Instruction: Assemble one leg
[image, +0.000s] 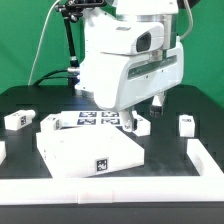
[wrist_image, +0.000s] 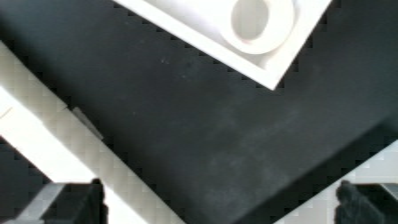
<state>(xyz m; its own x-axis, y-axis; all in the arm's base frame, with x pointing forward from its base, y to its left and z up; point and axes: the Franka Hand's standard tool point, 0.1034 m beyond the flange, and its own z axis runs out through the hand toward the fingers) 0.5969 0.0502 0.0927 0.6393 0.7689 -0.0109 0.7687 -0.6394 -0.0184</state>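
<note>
A white Franka robot arm (image: 125, 65) leans over a matte black tabletop (image: 30, 100), its dark two-finger gripper (image: 144, 113) hanging low near the middle of the scene. In the wrist view the two dark fingertips (wrist_image: 71, 205) stand wide apart with mostly bare black tabletop (wrist_image: 214, 140) between them, so the jaws are open and grip nothing. The small white plastic leg block (image: 140, 124) stands on the table just beside the gripper, at about two o'clock from the large flat white square panel (image: 75, 150) that lies at six o'clock in the exterior view (a black-and-white tag shows on the panel's near edge). Whether a fingertip touches the leg cannot be told. Two more small white tagged blocks stand well apart from it: one (image: 18, 120) at nine o'clock in the exterior view, the other (image: 185, 124) at three o'clock. A fourth small white block (image: 50, 122) sits close to the panel at about ten o'clock from it. The thin white marker board (image: 95, 119) lies at twelve o'clock from the panel, partly hidden by the arm. A raised white rim (image: 205, 160) edges the table at five o'clock. The wrist view also catches a corner of the panel (wrist_image: 196, 20) with its round socket (wrist_image: 258, 25).
</note>
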